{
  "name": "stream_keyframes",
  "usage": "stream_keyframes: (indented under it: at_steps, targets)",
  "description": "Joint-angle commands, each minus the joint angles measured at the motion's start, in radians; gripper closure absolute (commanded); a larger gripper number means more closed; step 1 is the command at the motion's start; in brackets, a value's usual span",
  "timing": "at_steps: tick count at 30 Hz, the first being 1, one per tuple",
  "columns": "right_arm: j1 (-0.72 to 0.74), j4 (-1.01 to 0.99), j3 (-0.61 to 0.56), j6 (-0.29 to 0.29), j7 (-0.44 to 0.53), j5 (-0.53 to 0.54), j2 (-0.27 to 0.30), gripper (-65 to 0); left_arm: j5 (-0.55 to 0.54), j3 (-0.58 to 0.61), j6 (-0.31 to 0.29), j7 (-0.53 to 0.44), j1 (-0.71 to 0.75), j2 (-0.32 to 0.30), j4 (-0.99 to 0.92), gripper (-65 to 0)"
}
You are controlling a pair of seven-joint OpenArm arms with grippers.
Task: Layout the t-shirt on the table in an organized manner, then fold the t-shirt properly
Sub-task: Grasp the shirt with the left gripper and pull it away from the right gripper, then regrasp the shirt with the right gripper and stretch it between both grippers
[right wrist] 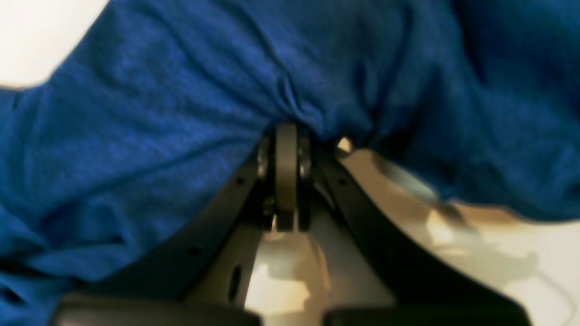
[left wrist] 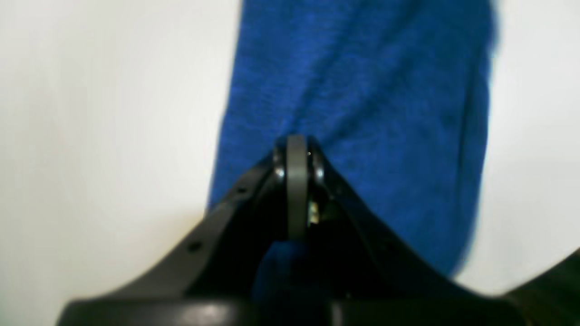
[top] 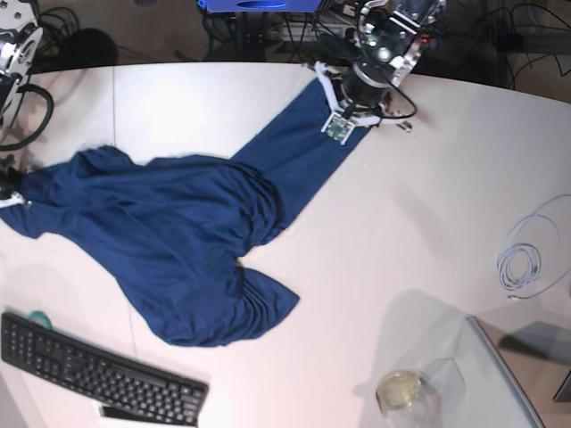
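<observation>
**Spread only begun, fold not yet started**

While both arms have cloth in hand, the large dark navy blue knit t-shirt (top: 178,241) is far from laid out flat on the smooth white curved table (top: 401,223). Going from the left of the base view: the right gripper (right wrist: 286,136) sits at the table's left edge, its jaws pressed together on a bunched pinch of the garment, with folds of blue fabric piled just above the fingertips in its wrist view. From there the shirt's body runs rightward as a rumpled heap, with one lobe drooping toward the black computer keyboard (top: 98,370) at the lower left (near it, not touching as far as can be seen). A long narrow strip of the shirt stretches up and to the right, ending at the left gripper (left wrist: 297,145), whose jaws are likewise clamped on the cloth at the far edge of the table. Further right lie a coiled pale cable (top: 526,254) and a clear glass jar (top: 401,390), well apart from the shirt.

Judged from this, only the first pull toward spreading is under way; flattening the body, squaring the sleeves and every fold remain.
</observation>
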Motion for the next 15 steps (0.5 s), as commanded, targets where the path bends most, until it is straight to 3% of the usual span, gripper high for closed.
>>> stream_keyframes:
  at_steps: [1,5,8,11,15]
  targets:
    - [0.014,0.024,0.022,-0.011,0.005,-0.003,0.025,-0.6,0.000,0.006,-0.009,-0.021,0.013,0.008,0.044,0.0]
    - [-0.029,0.156,0.062,-0.007,0.005,0.000,0.000,-0.6,0.000,0.003,-0.009,-0.021,0.036,-0.005,0.119,0.0]
    - [-0.113,0.387,0.066,-0.004,-0.009,0.001,-0.067,-1.2,0.000,0.003,-0.009,-0.021,0.044,-0.009,0.179,0.0]
    - [-0.233,0.694,0.062,0.048,-0.118,0.012,-0.170,-3.3,0.000,-0.031,-0.009,-0.021,0.071,-0.011,0.246,0.0]
    - [-0.351,0.964,0.014,0.148,-0.322,0.023,-0.305,-21.9,0.000,-0.132,-0.009,-0.021,0.087,-0.003,0.283,0.0]
